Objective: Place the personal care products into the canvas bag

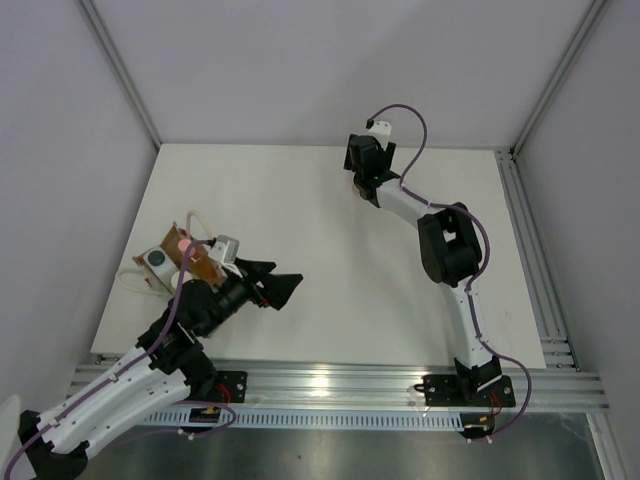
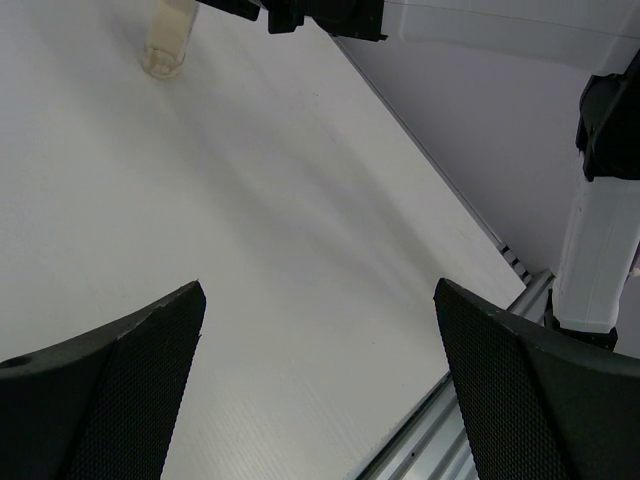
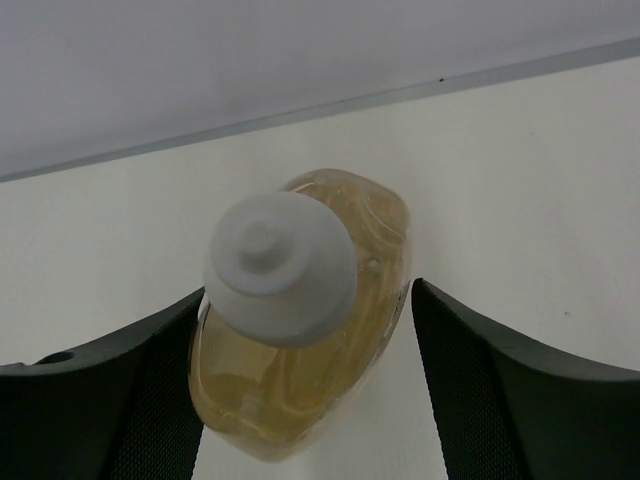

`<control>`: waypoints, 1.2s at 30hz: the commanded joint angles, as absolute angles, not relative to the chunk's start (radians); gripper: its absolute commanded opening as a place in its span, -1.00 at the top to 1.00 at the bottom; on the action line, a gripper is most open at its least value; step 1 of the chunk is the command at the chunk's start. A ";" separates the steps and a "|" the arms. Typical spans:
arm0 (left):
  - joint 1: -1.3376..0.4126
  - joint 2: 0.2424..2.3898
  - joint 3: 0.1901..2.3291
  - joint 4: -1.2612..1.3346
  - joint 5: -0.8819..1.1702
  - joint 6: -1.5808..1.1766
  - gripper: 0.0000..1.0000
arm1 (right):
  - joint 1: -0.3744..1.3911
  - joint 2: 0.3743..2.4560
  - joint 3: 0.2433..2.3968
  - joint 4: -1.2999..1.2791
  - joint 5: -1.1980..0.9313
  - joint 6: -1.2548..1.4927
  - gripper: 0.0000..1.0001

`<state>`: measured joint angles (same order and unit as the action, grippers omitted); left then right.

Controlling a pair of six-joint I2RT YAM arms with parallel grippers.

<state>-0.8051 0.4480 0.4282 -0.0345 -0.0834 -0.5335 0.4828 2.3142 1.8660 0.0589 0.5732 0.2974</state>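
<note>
A translucent yellow-olive bottle (image 3: 300, 400) with a white cap stands upright at the far side of the table. It also shows in the left wrist view (image 2: 168, 45). My right gripper (image 3: 310, 290) is open around it: the left finger is against the bottle and the right finger (image 3: 470, 350) is a little apart. From above, the right gripper (image 1: 361, 188) hides most of that bottle. The tan canvas bag (image 1: 200, 264) with cream handles sits at the left; a pink cap (image 1: 186, 243) and a white bottle with dark cap (image 1: 157, 262) show in it. My left gripper (image 1: 284, 288) is open and empty, right of the bag.
The white tabletop (image 1: 300, 230) ends at an aluminium rail (image 1: 330, 385) in front and another rail (image 1: 525, 250) on the right. Grey walls close in the back and sides. The right arm's elbow (image 1: 450, 245) stands over the right half of the table.
</note>
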 commanded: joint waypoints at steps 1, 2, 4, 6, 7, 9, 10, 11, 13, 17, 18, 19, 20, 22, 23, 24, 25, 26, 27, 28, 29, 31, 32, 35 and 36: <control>-0.815 0.437 0.426 -0.028 -0.109 -0.540 -0.99 | 0.482 2.339 1.925 0.129 0.629 0.259 -0.52; -0.815 0.437 0.429 -0.029 -0.109 -0.540 -0.99 | 0.485 2.342 1.927 0.138 0.629 0.227 -0.40; -0.815 0.437 0.428 -0.028 -0.109 -0.541 -0.99 | 0.483 2.344 1.924 0.166 0.629 0.192 -0.18; -0.815 0.436 0.429 -0.029 -0.109 -0.540 -0.99 | 0.485 2.345 1.921 0.187 0.608 0.137 0.00; -0.815 0.437 0.430 -0.029 -0.109 -0.540 -0.99 | 0.482 2.344 1.916 0.195 0.589 0.118 0.19; -0.813 0.439 0.428 -0.028 -0.115 -0.537 -0.99 | 0.480 2.321 1.867 0.240 0.555 0.077 0.37; -0.815 0.440 0.431 -0.028 -0.118 -0.534 -0.99 | 0.482 2.303 1.838 0.259 0.528 0.066 0.49; -0.815 0.446 0.428 -0.026 -0.123 -0.534 -0.99 | 0.482 2.283 1.804 0.279 0.513 0.061 0.56; -0.815 0.457 0.433 -0.023 -0.135 -0.531 -0.98 | 0.482 2.203 1.691 0.322 0.483 0.087 0.71; -0.815 0.479 0.440 -0.034 -0.159 -0.520 -0.99 | 0.497 2.033 1.452 0.386 0.384 0.205 0.80; -0.815 0.479 0.439 -0.035 -0.169 -0.515 -0.99 | 0.514 1.996 1.393 0.443 0.371 0.233 0.82; -0.815 0.477 0.437 -0.040 -0.179 -0.512 -0.99 | 0.525 1.921 1.265 0.480 0.351 0.276 0.84; -0.815 0.473 0.437 -0.044 -0.204 -0.511 -0.99 | 0.540 1.890 1.206 0.511 0.338 0.290 0.85; -0.816 0.456 0.434 -0.054 -0.227 -0.509 -0.99 | 0.616 1.833 1.082 0.549 0.392 0.290 0.85; -0.816 0.450 0.430 -0.054 -0.245 -0.505 -0.98 | 0.652 1.791 1.056 0.543 0.434 0.288 0.85; -0.816 0.442 0.430 -0.060 -0.255 -0.500 -0.98 | 0.685 1.772 1.033 0.510 0.510 0.290 0.85; -0.816 0.433 0.430 -0.069 -0.268 -0.500 -0.99 | 0.753 1.757 1.011 0.491 0.556 0.305 0.82; -0.816 0.425 0.431 -0.075 -0.296 -0.499 -0.99 | 0.784 1.723 0.967 0.476 0.590 0.337 0.81; -0.816 0.422 0.431 -0.081 -0.310 -0.496 -0.98 | 0.814 1.709 0.944 0.466 0.616 0.348 0.81; -0.816 0.408 0.428 -0.095 -0.324 -0.495 -0.99 | 0.846 1.695 0.918 0.474 0.668 0.350 0.81; -0.816 0.400 0.428 -0.101 -0.337 -0.499 -0.99 | 0.912 1.684 0.876 0.482 0.696 0.347 0.81; -0.816 0.387 0.422 -0.113 -0.371 -0.500 -0.99 | 0.980 1.660 0.851 0.486 0.779 0.341 0.78; -0.816 0.377 0.422 -0.120 -0.382 -0.500 -0.98 | 1.042 1.655 0.842 0.477 0.810 0.338 0.77; -0.816 0.377 0.426 -0.143 -0.426 -0.506 -0.99 | 1.133 1.640 0.844 0.422 0.906 0.367 0.60; -0.816 0.379 0.428 -0.144 -0.433 -0.506 -0.98 | 1.147 1.634 0.848 0.402 0.917 0.382 0.34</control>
<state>-0.8085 0.3813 0.4278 -0.1261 -0.3660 -0.5152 1.1095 1.6749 0.8532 0.4232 0.7433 0.3149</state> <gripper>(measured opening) 0.993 0.565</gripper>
